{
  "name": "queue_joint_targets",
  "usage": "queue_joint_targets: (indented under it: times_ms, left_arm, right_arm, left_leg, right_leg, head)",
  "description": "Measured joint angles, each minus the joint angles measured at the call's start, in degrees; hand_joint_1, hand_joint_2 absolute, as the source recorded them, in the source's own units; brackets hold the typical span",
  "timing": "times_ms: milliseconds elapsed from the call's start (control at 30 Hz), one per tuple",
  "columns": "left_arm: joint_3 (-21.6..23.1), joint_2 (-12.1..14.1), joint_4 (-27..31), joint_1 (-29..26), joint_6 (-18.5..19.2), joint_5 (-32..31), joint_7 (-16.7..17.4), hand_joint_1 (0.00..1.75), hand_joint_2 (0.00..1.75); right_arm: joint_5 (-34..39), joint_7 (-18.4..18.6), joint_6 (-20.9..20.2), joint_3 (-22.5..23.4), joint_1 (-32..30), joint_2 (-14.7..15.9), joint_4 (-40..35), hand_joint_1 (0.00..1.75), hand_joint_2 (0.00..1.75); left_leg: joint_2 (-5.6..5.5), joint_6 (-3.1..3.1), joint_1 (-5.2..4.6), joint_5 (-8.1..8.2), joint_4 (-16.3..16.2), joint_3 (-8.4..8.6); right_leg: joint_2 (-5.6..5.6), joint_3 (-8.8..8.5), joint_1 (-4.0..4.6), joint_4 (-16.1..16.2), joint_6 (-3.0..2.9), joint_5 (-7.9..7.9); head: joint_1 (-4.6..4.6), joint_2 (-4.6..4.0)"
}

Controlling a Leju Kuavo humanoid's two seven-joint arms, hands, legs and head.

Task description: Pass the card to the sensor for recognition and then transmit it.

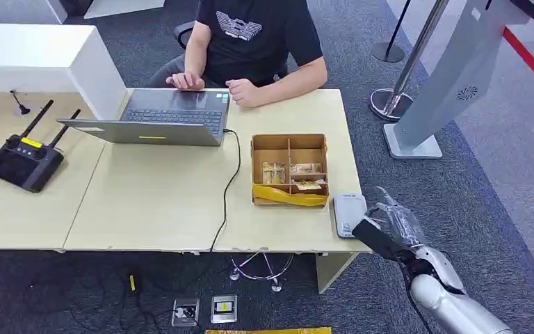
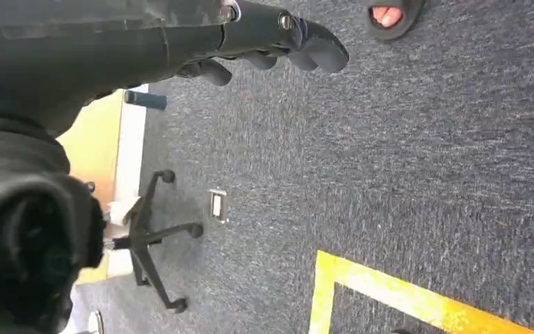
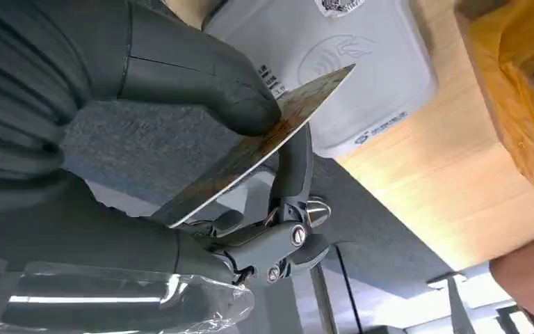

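Note:
A worn, brownish card (image 3: 250,149) is pinched between the thumb and a finger of my right hand (image 3: 181,69). Its free corner hangs just above the grey card sensor (image 3: 361,62); I cannot tell whether they touch. In the head view the sensor (image 1: 348,214) lies at the front right corner of the table. My right hand (image 1: 398,226), wrapped in clear film, hovers just off that corner with the dark card (image 1: 372,239) pointing toward the sensor. My left hand (image 2: 278,42) hangs over the carpet with its fingers loosely extended, holding nothing.
A cardboard box (image 1: 288,137) with compartments and yellow tape sits just to the left of the sensor. A person (image 1: 250,42) sits at an open laptop (image 1: 160,118) across the table (image 1: 153,209). A black cable (image 1: 229,188) crosses the tabletop. A black controller (image 1: 22,160) lies far left. A grey kiosk (image 1: 445,83) stands to the right.

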State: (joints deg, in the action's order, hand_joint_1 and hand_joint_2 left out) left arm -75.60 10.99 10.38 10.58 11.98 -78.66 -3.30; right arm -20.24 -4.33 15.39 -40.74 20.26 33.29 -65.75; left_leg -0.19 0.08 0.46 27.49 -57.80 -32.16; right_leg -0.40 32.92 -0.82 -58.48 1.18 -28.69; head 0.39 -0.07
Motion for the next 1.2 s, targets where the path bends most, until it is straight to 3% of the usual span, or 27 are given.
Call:
queue_joint_targets:
  times_ms: [433, 1200]
  left_arm:
    - [0.0, 0.3, -0.1, 0.0, 0.0, -1.0, -0.8, 0.0, 0.0]
    - [0.1, 0.3, -0.2, 0.1, 0.0, -1.2, -1.4, 0.0, 0.0]
  right_arm:
    - [-1.6, 1.9, -1.2, -0.1, -0.5, -0.4, -1.0, 1.75, 1.75]
    - [-2.0, 1.1, -1.9, -0.6, -0.6, -2.8, -1.3, 1.75, 1.75]
  left_leg:
    - [0.0, 0.0, 0.0, 0.0, 0.0, 0.0]
    - [0.0, 0.0, 0.0, 0.0, 0.0, -0.01]
  right_leg:
    - [0.0, 0.0, 0.0, 0.0, 0.0, 0.0]
    - [0.0, -0.01, 0.0, 0.0, 0.0, 0.0]
  head:
    - [-0.02, 0.0]
    - [0.0, 0.0]
